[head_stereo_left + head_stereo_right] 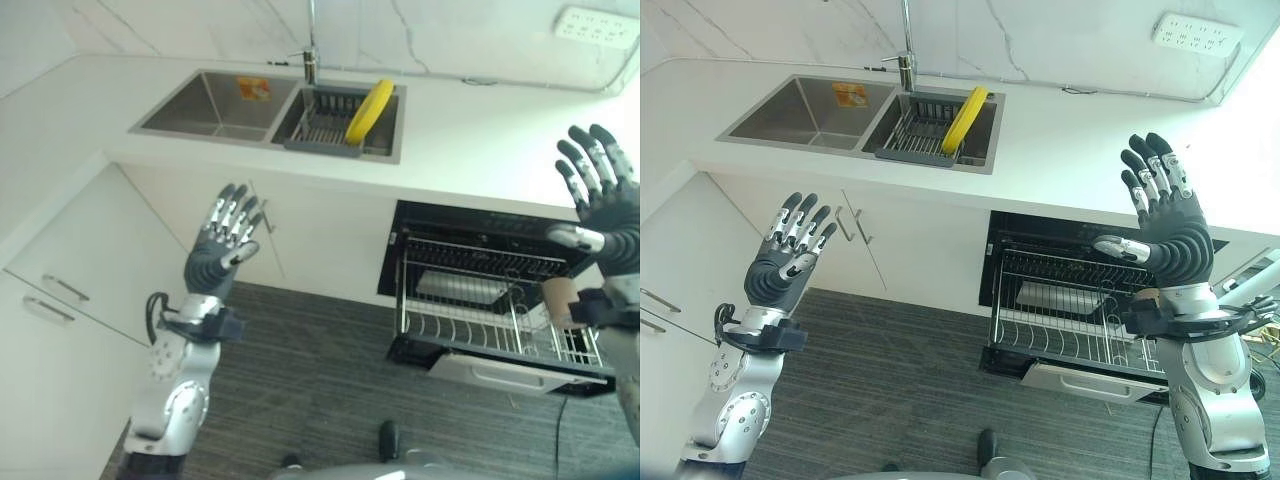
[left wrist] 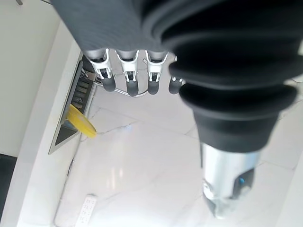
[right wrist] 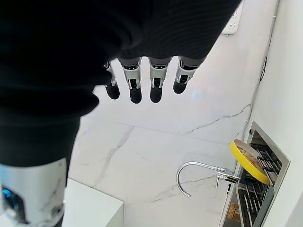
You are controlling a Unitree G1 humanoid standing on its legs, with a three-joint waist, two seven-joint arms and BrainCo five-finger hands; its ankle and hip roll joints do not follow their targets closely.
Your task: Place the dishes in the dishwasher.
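Left eye view shows the counter [image 1: 480,150] across the top, the sink [image 1: 215,105] at upper centre and the open dishwasher [image 1: 480,290] at lower right, its rack [image 1: 470,325] pulled out. A yellow plate [image 1: 369,111] stands on edge in the drainer basket [image 1: 320,130] within the sink. Something pale may already lie in the rack. Left hand [image 1: 225,235] and right hand [image 1: 1160,215] are both raised, fingers spread, empty. Best reach for the plate's top rim and lift straight up.

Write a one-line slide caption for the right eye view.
Both hands, left and right, raised open and empty; yellow plate upright in the sink rack, dishwasher rack pulled out.
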